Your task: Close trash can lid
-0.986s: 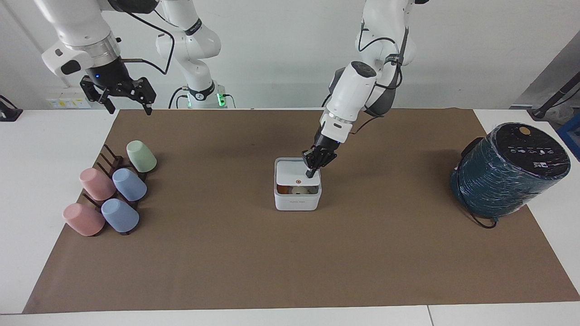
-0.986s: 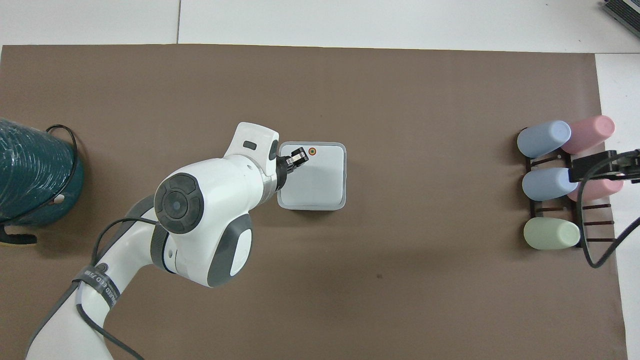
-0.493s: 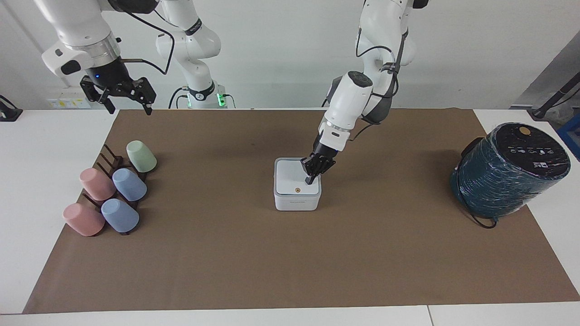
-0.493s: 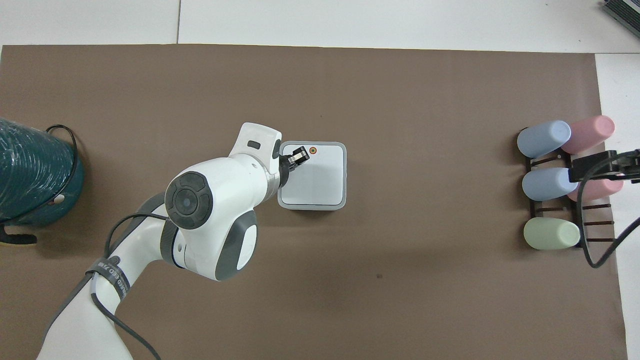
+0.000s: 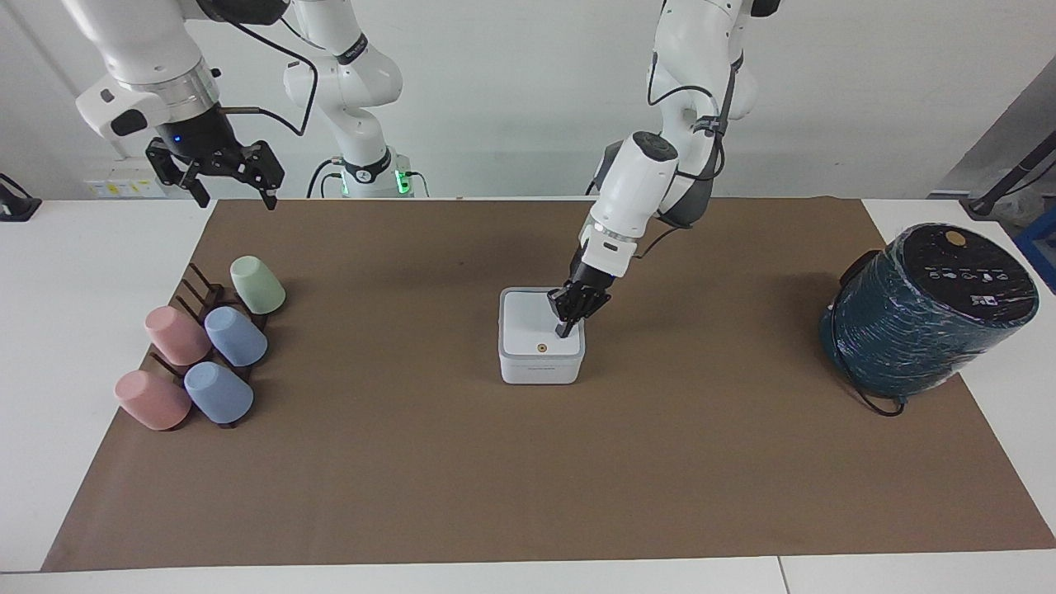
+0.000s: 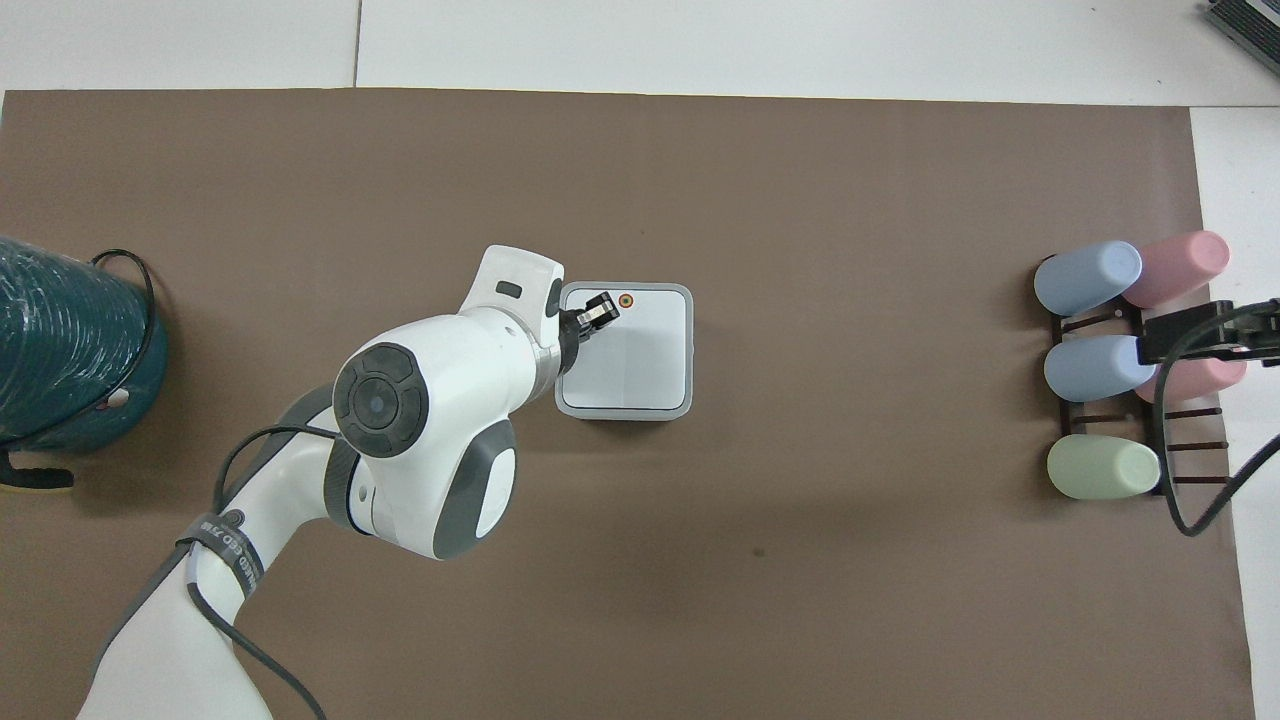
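In the overhead view the left arm [image 6: 420, 440] covers one edge of the trash can [image 6: 625, 410] and hides most of the left gripper [image 6: 598, 312]. Beside the trash can, toward the left arm's end, the teal cylinder [image 6: 70, 350] is cut by the picture's edge. The grey text [image 5: 540, 370] on the trash can's front is too small to read.

Smooth white plastic trash can [image 5: 540, 367], matt brown paper mat [image 5: 528, 470]

Bare brown mat [image 5: 528, 470] all around the trash can [image 5: 540, 367]; left claw [image 5: 565, 329] atop its lid [image 5: 532, 326].
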Tool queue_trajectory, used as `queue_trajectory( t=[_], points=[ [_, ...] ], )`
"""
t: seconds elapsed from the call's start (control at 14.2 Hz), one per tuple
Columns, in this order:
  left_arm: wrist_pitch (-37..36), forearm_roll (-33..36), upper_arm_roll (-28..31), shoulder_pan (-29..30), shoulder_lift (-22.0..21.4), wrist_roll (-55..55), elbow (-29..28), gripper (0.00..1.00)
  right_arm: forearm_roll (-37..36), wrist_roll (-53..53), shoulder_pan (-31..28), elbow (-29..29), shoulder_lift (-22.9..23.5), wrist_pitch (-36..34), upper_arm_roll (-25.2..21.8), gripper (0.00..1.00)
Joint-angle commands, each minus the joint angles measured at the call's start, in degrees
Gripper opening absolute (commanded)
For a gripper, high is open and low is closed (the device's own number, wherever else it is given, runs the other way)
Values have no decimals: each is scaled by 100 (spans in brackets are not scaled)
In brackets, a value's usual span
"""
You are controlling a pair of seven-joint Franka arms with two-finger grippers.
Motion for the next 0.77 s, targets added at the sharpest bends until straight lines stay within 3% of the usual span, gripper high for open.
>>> queue_trajectory(
  t=[0.0,0.28,0.7],
  points=[
    [199,-97,-15,27,328,79,31,0,111,-57,-33,-90,-83,-30,4,100],
    [-160,-97,-15,36,380,1,442,0,111,-57,-33,-90,-83,-30,4,100],
    [-2153,-18,90,377,162,35,1392,0,111,-57,-33,-90,-83,-30,4,100]
  ],
)
